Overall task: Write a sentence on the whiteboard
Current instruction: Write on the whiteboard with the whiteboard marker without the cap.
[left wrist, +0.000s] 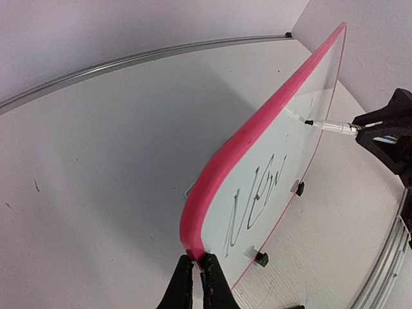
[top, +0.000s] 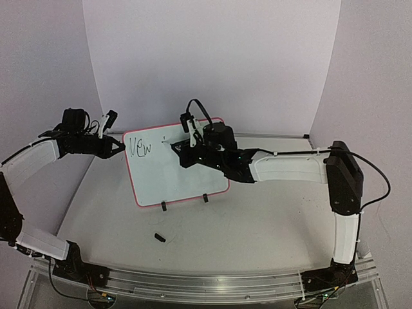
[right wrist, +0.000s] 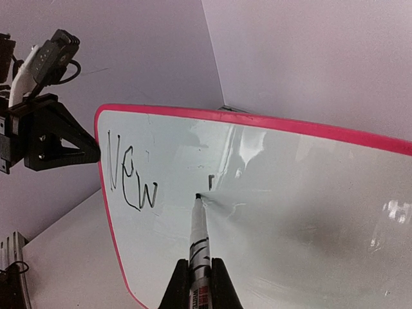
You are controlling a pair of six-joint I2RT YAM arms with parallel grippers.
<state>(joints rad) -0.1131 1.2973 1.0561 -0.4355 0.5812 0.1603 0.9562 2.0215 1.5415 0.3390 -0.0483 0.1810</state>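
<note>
Right wrist view: the right tool (right wrist: 200, 278) grips a marker (right wrist: 197, 228), tip at the whiteboard (right wrist: 296, 212) standing on the tabletop (left wrist: 96, 167), just right of "New" (right wrist: 132, 177), while the left tool (left wrist: 195, 273) clamps its rim, likely steadying it for writing.

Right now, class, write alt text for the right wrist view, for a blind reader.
The right gripper holds a marker with its tip on the whiteboard, just right of the handwritten word "New"; the left gripper pinches the board's left edge.

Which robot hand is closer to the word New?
Left. The left gripper pinches the whiteboard edge just beside New; the right gripper holds its marker farther right.
</note>
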